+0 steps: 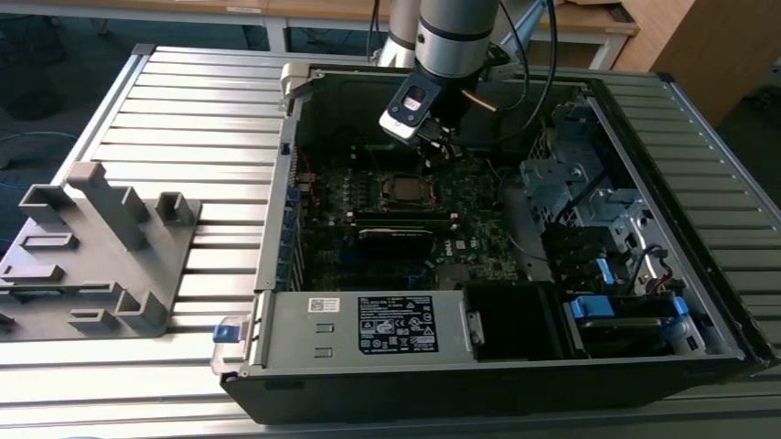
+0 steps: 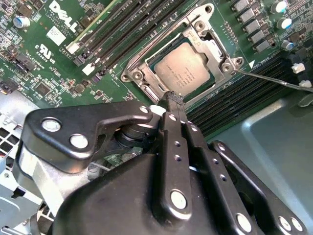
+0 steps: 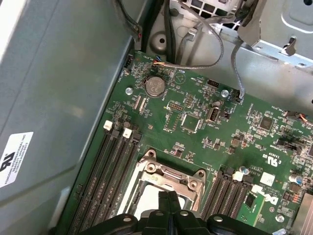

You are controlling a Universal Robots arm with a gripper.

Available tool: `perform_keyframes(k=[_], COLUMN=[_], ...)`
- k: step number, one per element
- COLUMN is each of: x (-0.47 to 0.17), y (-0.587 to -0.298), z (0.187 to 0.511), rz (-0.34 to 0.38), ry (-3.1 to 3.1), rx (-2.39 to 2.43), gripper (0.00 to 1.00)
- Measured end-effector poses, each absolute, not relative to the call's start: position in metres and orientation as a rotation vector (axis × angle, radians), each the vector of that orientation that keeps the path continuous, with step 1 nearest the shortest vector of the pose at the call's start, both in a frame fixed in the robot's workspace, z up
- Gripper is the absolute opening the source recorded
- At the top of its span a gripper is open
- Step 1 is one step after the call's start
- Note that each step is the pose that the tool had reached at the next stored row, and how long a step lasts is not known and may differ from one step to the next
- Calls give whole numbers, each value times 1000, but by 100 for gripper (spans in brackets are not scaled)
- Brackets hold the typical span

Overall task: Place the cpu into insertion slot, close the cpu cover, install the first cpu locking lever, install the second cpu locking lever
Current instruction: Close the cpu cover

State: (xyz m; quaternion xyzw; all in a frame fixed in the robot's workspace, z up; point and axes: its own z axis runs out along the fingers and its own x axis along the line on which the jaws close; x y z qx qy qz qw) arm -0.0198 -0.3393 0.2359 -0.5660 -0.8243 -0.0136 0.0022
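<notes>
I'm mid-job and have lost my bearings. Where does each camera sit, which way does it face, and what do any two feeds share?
Exterior view: off the arm, up high, looking down into the open computer case; the arm and claw show.
Second wrist view: on the wrist, looking along the claw at the cpu.
First wrist view: on the wrist, looking past the claw across the motherboard.
Shared: both wrist views show the shut claw tip by the insertion slot.

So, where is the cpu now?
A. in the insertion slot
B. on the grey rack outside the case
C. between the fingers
A: in the second wrist view the cpu lies flat, silver top up, inside the metal rim of the insertion slot.
</notes>
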Motion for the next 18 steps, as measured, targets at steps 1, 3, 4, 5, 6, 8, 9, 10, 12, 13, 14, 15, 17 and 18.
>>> perform_keyframes(k=[1,3,4,5,6,8,9,10,12,13,14,15,17,18], x=[-20,-20,-20,-20,-20,-20,-20,-20,-20,-20,-20,-20,-20,-20], y=[-339,-339,-339,-339,-339,-339,-339,-339,-339,-339,-339,-339,-339,-339], z=[236,236,236,236,236,236,236,236,236,236,236,236,235,235], rz=[-43,-43,-43,-43,-43,-42,-42,-42,-42,-42,-42,-42,-42,-42], ry=[-2586,-2592,-2600,-2612,-2624,-2652,-2665,-2678,-2714,-2725,-2732,-2734,-2734,-2734], rx=[-1775,-1766,-1754,-1736,-1717,-1674,-1653,-1631,-1568,-1549,-1536,-1533,-1533,-1533], gripper=[11,11,11,11,11,11,11,11,11,11,11,11,11,11])
